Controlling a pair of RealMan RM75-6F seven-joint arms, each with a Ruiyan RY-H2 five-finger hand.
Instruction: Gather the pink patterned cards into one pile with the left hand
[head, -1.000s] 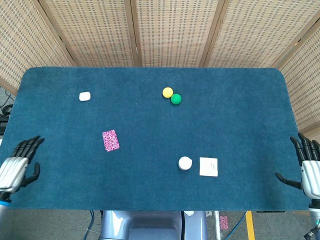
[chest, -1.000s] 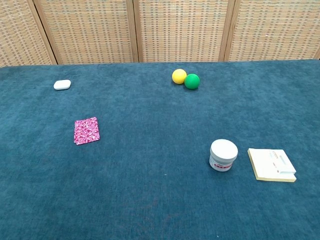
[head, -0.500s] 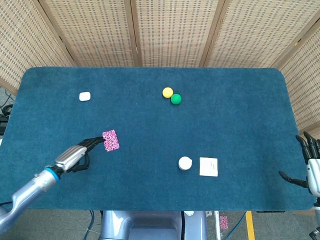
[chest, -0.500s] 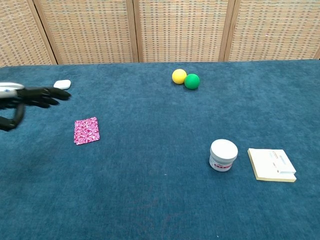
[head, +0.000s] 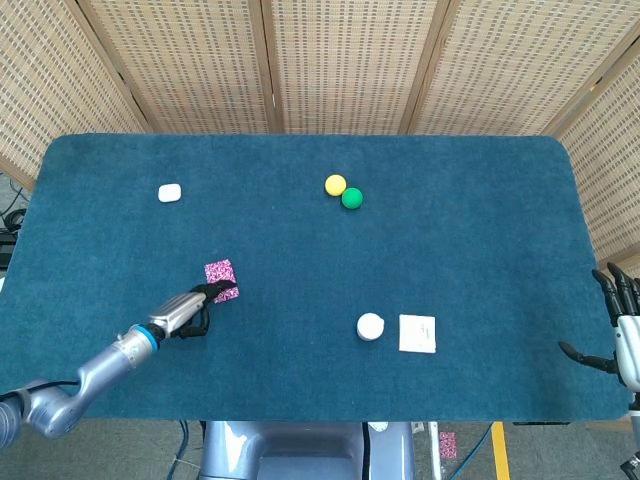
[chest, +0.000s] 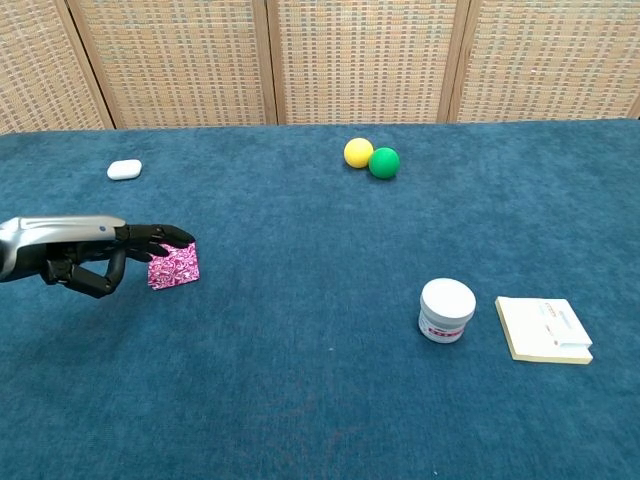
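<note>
One pink patterned card (head: 219, 272) lies flat on the blue table cloth (head: 300, 250), left of centre. My left hand (head: 188, 311) reaches in from the lower left, and its outstretched fingertips (head: 222, 288) hover above the card's near part. In the chest view the left hand (chest: 95, 255) lies low over the cloth, its fingertips (chest: 172, 238) just above the card (chest: 178, 268) and its thumb tucked beneath. It grips nothing. My right hand (head: 621, 331) hangs off the table's right edge, fingers spread and empty.
A small white pebble-like object (head: 169, 193) sits at the back left. A yellow ball (head: 335, 185) and a green ball (head: 352, 198) touch near the back middle. A white jar (head: 370, 326) and a pale notepad (head: 417, 333) stand at the front right.
My left hand has come from the table's left edge across the cloth to the card and lowered, its fingertips now just above the card. The right hand has barely moved.
</note>
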